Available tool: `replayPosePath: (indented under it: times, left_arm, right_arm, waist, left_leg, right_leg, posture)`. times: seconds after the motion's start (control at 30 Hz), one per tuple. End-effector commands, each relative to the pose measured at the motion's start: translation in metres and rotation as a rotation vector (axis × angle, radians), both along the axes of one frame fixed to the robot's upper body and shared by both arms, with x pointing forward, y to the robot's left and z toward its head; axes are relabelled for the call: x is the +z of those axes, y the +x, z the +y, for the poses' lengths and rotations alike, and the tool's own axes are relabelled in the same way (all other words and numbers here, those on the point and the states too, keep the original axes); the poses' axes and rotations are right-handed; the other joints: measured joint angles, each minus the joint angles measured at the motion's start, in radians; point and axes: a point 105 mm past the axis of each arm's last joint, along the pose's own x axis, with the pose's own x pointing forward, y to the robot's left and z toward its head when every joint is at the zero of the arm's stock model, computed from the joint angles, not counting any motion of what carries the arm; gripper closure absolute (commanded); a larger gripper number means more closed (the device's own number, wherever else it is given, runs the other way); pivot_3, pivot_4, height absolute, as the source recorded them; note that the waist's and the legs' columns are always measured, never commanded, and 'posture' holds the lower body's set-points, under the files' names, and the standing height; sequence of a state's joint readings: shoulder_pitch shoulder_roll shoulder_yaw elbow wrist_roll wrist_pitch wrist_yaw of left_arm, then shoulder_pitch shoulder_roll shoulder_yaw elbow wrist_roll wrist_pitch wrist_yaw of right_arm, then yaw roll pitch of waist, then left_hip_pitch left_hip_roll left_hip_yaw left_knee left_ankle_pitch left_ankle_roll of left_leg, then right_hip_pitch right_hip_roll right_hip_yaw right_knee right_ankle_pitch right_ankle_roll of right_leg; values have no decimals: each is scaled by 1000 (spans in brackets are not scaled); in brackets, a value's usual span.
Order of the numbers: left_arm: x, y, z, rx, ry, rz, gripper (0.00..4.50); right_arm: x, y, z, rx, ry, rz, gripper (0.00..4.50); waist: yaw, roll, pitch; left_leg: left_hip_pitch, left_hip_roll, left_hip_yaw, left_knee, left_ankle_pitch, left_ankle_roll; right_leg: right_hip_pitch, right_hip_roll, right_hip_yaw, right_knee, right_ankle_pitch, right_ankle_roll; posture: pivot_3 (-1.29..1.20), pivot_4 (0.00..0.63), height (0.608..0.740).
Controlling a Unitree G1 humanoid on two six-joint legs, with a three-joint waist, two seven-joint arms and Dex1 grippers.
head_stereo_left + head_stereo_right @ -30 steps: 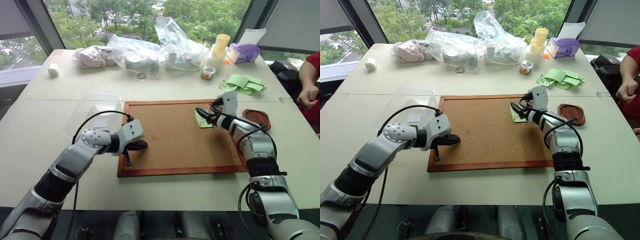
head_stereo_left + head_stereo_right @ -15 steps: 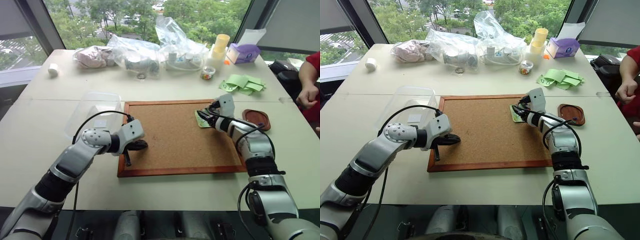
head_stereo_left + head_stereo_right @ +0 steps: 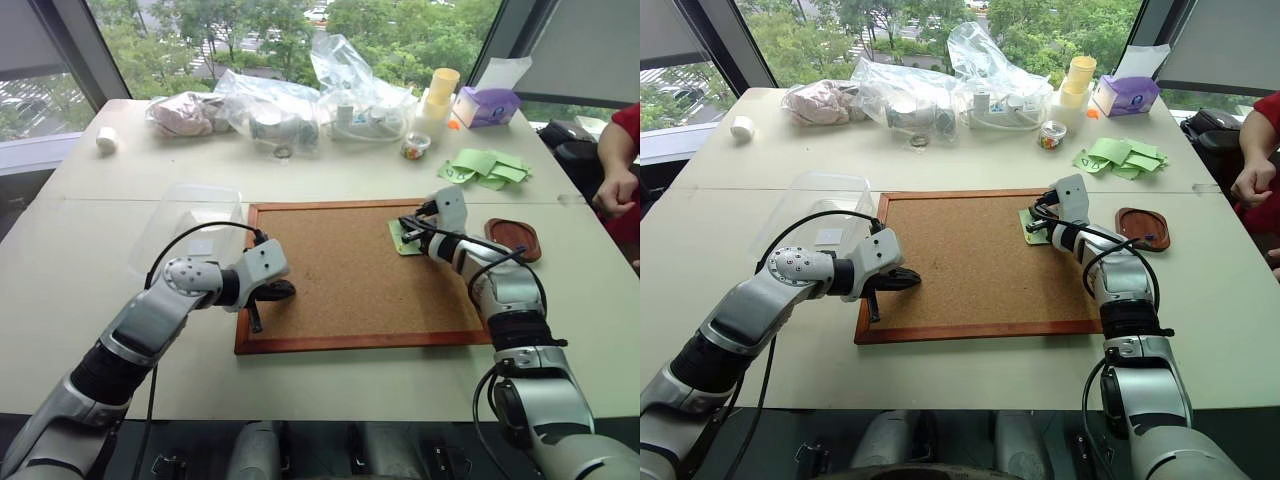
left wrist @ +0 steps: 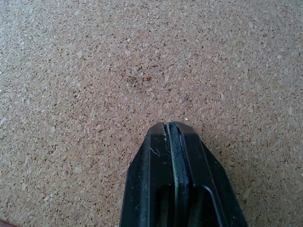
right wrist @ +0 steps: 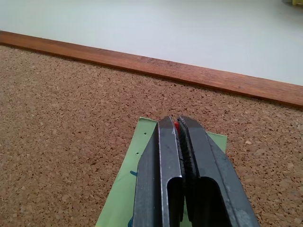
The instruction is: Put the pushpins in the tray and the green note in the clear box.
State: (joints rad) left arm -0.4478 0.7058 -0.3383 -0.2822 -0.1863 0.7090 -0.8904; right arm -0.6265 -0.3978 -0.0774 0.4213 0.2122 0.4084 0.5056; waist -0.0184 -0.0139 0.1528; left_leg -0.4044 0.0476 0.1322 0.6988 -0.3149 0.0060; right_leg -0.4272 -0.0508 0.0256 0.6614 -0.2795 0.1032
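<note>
no legible text, marks on green note (image 5: 124,189) unreadable

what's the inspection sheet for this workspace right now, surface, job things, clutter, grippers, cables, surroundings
surface: pale table with corkboard.
job's things: green note on corkboard; red pushpin between the right fingertips; tray right of board; clear box left of it.
clutter: plastic bags, green slips, cups.
grippers: left gripper shut over cork; right gripper shut on pushpin.
cables: black, along both arms.
surroundings: windows, trees; person's hand.
</note>
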Motion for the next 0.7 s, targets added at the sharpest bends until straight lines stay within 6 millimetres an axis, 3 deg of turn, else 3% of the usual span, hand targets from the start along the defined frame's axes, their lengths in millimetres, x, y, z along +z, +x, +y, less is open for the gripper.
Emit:
replayPosePath:
  times: [0.03,0.3,0.37,0.53,0.7]
  left_arm:
    - [-15,-6,4,6,43,56,4500]
    - [-18,-8,2,-10,44,68,4500]
    - [-17,-8,1,-13,43,67,4500]
    - [-17,-8,4,-4,43,59,4500]
    - [-18,-9,3,-3,38,60,4500]
  right_arm:
    - [42,2,-8,-21,40,-168,4456]
    - [45,-2,-11,-26,52,-174,4456]
    - [53,-5,-19,-64,93,-190,4456]
    - [69,-28,-72,-286,57,-237,4456]
    - [62,-56,-120,-520,-46,-195,4456]
  waist:
    - [0,0,0]
    - [0,0,0]
    - [0,0,0]
    - [3,0,0]
    - [1,2,-1]
  left_leg:
    - [0,0,0,0,0,0]
    - [0,0,0,0,0,0]
    - [0,0,0,0,0,0]
    - [0,0,0,0,0,0]
    - [0,0,0,0,0,0]
  right_leg:
    - [0,0,0,0,0,0]
    - [0,0,0,0,0,0]
    - [0,0,0,0,0,0]
    - [0,0,0,0,0,0]
    - [0,0,0,0,0,0]
  posture:
    - [0,150,735]
    - [0,150,735]
    - [0,150,735]
    - [0,150,735]
    - [0,150,735]
